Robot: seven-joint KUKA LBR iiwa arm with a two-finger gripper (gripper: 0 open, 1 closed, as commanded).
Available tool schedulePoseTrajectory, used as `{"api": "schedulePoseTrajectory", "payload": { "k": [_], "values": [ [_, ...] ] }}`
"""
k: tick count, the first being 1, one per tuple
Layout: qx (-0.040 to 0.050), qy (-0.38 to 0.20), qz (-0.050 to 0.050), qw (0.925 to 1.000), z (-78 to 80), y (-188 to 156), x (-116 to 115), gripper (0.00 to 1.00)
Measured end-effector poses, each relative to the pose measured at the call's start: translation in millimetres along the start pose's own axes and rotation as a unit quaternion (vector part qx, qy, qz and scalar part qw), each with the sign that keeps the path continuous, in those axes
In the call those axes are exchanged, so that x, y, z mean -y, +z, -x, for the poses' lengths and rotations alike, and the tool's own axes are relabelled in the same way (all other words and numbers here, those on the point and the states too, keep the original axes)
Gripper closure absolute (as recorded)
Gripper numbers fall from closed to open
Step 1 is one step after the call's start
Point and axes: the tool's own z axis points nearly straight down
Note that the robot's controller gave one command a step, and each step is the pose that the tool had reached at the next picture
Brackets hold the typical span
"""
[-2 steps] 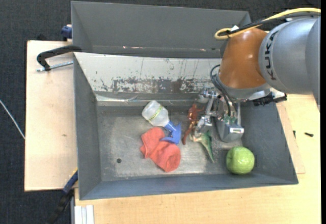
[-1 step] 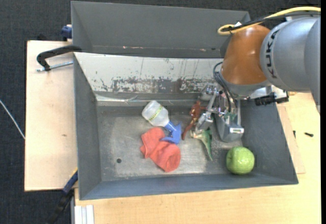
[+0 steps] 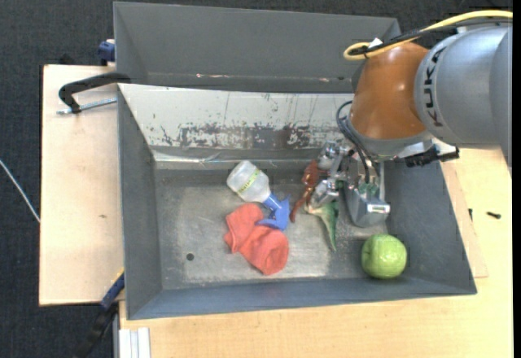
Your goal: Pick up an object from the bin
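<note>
- Arm [image 3: 464, 88] in from right, wrist bent down, gripper [image 3: 336, 190] low in bin [image 3: 138, 210], right of centre; open or closed: can't tell.
- Just beside it: thin green pointed thing [image 3: 330, 224].

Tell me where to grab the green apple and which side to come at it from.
Take the green apple across its widest middle, coming straight down from above. It is round with no handle or edge, so only the broad middle seems likely to hold. It lies alone near the lower right corner of the bin, where the walls probably crowd any sideways approach.
</note>
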Motion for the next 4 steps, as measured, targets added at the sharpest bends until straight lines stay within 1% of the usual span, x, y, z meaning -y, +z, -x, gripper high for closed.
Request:
{"api": "schedulePoseTrajectory", "payload": {
  "k": [2,3,4],
  "values": [
    [-0.0005,0.000,0.000,1.0000,-1.3,-4.0,0.1,1.00],
    [-0.0030,0.000,0.000,1.0000,-3.1,-23.6,0.1,1.00],
    [0.0006,0.000,0.000,1.0000,-1.3,-46.5,-0.2,1.00]
  ]
}}
